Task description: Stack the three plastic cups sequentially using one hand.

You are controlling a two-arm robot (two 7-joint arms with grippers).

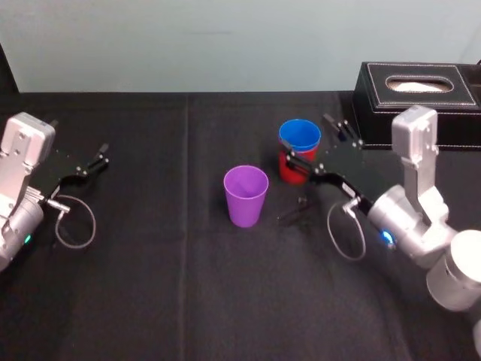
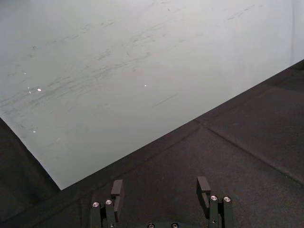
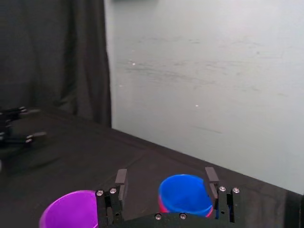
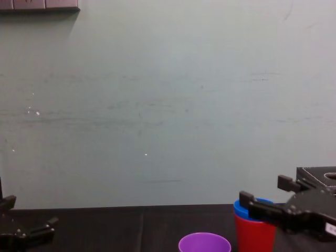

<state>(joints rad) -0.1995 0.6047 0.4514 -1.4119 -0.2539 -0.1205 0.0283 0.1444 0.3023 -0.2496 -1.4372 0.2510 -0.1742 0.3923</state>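
The blue cup (image 1: 299,135) sits nested inside the red cup (image 1: 289,170), right of the table's centre. My right gripper (image 1: 310,141) is open, with one finger on either side of this stack at the height of the blue rim. In the right wrist view the blue cup (image 3: 184,194) lies between the fingers (image 3: 120,178), close to one finger and with a gap to the other. The purple cup (image 1: 246,195) stands upright and alone just left of the stack, nearer to me. My left gripper (image 1: 100,156) rests open at the far left, holding nothing.
A black tissue box with white stitching (image 1: 421,94) stands at the back right, just behind the right arm. Black cloth (image 1: 165,286) covers the table, and a pale wall (image 4: 157,105) rises behind it. Open cloth lies between the purple cup and the left gripper.
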